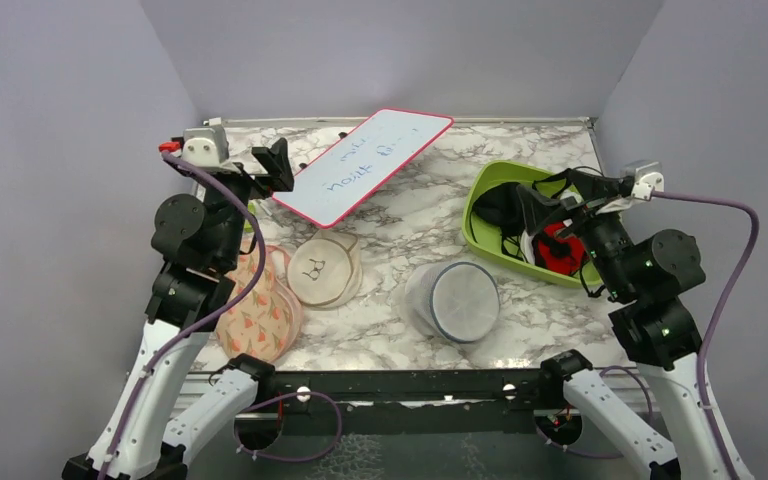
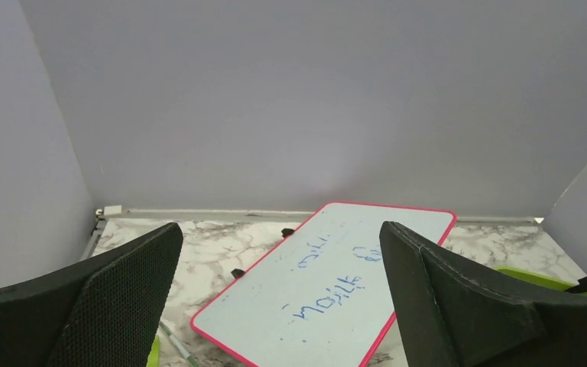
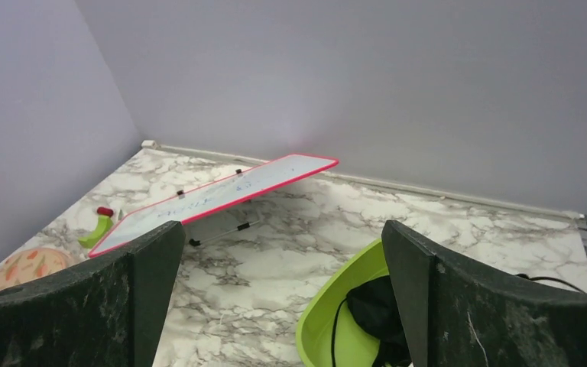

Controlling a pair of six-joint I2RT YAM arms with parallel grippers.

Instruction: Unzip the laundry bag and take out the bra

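Plain lavender-grey walls [image 1: 400, 50] are enclosing the white, grey-veined marble bench [image 1: 400, 240] on three sides, under even light.

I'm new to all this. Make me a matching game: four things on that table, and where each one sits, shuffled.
Things:
1. laundry bag
2. whiteboard
3. green tub
4. floral pouch

Places:
a. propped at a tilt at the back
b. front left
c. right side
d. front middle

Pairs: 1-d, 2-a, 3-c, 4-b
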